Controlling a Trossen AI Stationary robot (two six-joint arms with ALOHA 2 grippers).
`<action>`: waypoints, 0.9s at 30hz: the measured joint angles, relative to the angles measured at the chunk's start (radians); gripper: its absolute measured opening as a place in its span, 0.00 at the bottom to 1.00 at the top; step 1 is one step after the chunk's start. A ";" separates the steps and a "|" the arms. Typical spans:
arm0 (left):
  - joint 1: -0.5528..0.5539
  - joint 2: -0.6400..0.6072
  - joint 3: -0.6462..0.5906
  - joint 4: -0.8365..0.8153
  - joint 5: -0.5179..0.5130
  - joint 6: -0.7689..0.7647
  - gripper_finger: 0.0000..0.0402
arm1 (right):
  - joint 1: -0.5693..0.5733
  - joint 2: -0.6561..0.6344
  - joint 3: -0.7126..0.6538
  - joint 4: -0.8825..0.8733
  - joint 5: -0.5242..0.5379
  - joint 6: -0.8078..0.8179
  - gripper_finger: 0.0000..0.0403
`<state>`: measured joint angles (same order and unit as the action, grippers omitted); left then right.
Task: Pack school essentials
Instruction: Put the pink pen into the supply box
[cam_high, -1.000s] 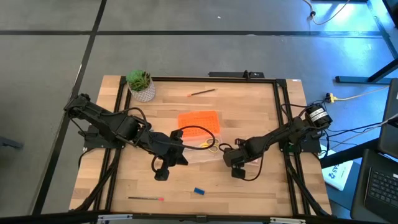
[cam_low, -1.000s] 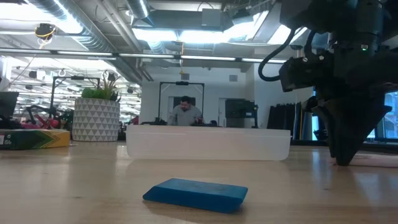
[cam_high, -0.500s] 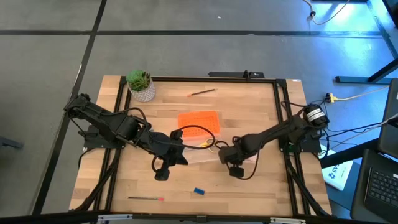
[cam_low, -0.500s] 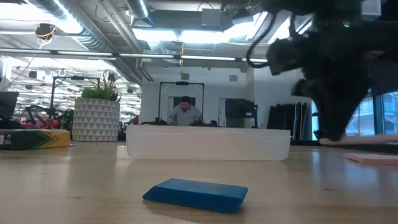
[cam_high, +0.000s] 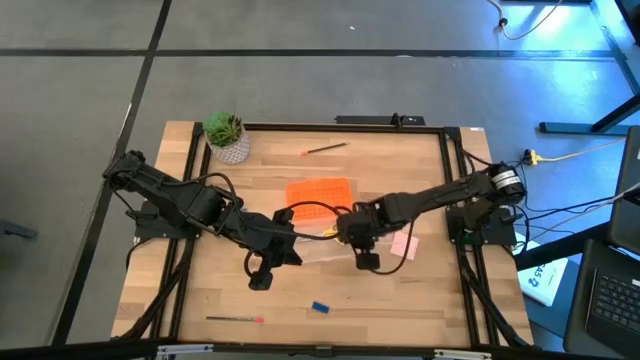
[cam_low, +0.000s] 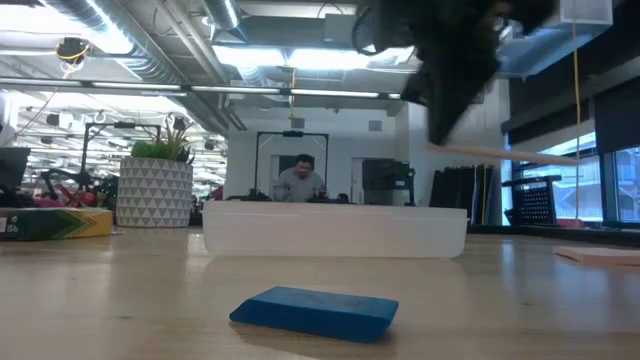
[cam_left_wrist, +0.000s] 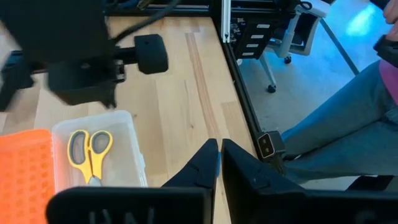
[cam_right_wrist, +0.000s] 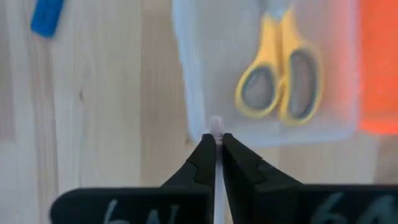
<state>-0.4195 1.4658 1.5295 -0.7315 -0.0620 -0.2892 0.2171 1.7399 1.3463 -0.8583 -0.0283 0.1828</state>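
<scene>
Scissors in the clear box, left wrist view

Yellow-handled scissors (cam_left_wrist: 87, 153) lie in the clear box (cam_left_wrist: 127, 154) at lower left, orange lid (cam_left_wrist: 23, 174) alongside; the left hand (cam_left_wrist: 219, 163) looks closed low-centre; possibly a person's legs (cam_left_wrist: 348, 124) at right.

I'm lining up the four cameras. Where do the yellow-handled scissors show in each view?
High view: scissors inside the clear box, mid-table.
Low view: not visible; box wall only.
Left wrist view: in the box.
Right wrist view: in the box.
Shared landmark: the orange lid.
</scene>
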 joint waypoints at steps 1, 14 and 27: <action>0.000 0.000 0.000 -0.001 -0.001 -0.002 0.05 | -0.008 0.002 0.015 0.012 0.000 -0.020 0.04; 0.000 0.000 0.000 -0.043 -0.036 -0.089 0.02 | -0.060 0.199 0.244 0.094 0.000 -0.188 0.04; 0.000 -0.009 0.000 -0.044 -0.036 -0.121 0.03 | -0.083 0.337 0.296 0.165 -0.108 -0.192 0.05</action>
<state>-0.4198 1.4567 1.5295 -0.7755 -0.0978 -0.4103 0.1337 2.0769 1.6421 -0.6929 -0.1365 -0.0093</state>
